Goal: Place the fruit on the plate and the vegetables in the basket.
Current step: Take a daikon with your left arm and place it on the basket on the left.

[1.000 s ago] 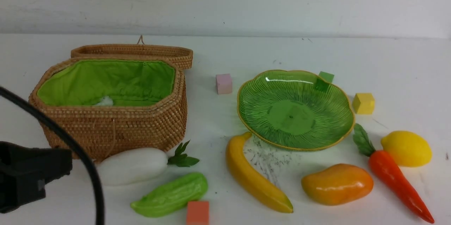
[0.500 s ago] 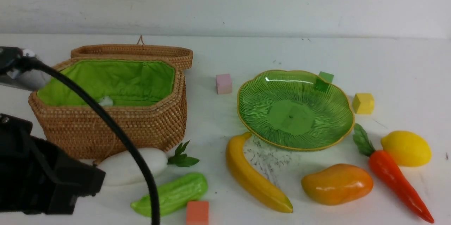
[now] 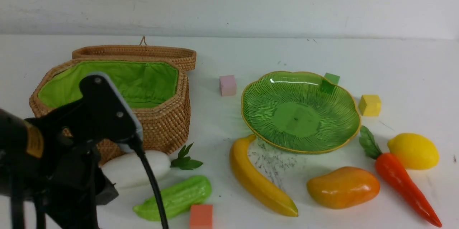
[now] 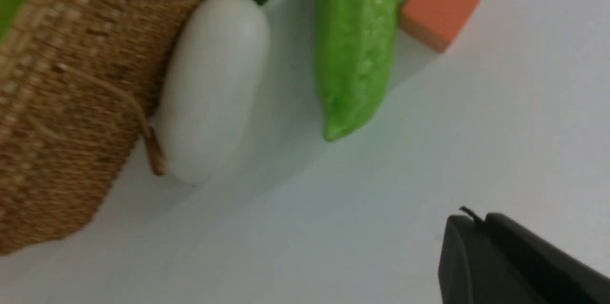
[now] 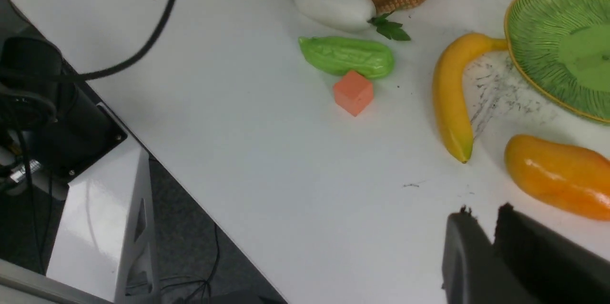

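Note:
The open wicker basket (image 3: pixel 157 128) stands at the left with the white radish (image 3: pixel 143 166) against its front wall and the green gourd (image 3: pixel 179 196) just nearer. The green plate (image 3: pixel 301 114) sits right of centre, with nothing on it. Banana (image 3: pixel 258 182), mango (image 3: pixel 342 187), carrot (image 3: pixel 401 182) and lemon (image 3: pixel 414 150) lie on the table around its front. My left arm (image 3: pixel 89 121) rises at the lower left, covering part of the basket. Its gripper (image 4: pixel 479 218) is shut and empty, hovering short of the radish (image 4: pixel 214 85) and gourd (image 4: pixel 357 46). My right gripper (image 5: pixel 483 213) is almost closed on nothing, held high.
Small cubes lie about: pink (image 3: pixel 228 85) between basket and plate, green (image 3: pixel 331 78) behind the plate, yellow (image 3: pixel 370 105) to its right, orange (image 3: pixel 200 216) touching the gourd. The basket's lid (image 3: pixel 136 51) leans behind it. The table's near edge drops off.
My left arm has swung down and rightwards at the lower left corner, and it now covers the basket's front left. No fruit, vegetable or cube has moved.

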`<action>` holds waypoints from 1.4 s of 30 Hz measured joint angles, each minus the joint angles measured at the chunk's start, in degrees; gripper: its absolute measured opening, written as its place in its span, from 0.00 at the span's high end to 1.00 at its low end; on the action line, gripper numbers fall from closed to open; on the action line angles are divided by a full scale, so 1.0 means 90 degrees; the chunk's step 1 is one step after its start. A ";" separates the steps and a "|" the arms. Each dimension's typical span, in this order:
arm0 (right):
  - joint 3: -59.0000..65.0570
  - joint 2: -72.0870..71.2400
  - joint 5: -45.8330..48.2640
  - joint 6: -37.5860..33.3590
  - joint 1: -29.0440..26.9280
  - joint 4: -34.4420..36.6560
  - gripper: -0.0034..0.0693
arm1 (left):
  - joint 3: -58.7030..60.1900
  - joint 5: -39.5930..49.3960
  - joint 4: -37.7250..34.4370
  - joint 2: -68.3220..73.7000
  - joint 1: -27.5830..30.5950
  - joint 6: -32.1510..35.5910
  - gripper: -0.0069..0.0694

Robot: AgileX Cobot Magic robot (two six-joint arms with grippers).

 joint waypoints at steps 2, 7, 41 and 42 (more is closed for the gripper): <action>0.0000 0.0000 0.0007 -0.0061 0.0000 -0.0002 0.82 | 0.0000 -0.0232 0.0309 0.0354 0.0000 0.0047 0.74; 0.0000 0.0000 0.0070 -0.0170 0.0000 -0.0014 0.81 | 0.0006 -0.0650 0.0642 0.1085 0.0000 0.0047 0.42; 0.0197 0.0000 -0.0170 -0.0280 0.0000 -0.0183 0.77 | 0.1538 -0.3275 0.2570 0.1580 0.0274 -0.0224 0.28; 0.0197 0.0000 -0.0234 -0.0280 0.0000 -0.0212 0.77 | 0.1504 -0.3316 0.2555 0.1580 0.0364 -0.0261 0.28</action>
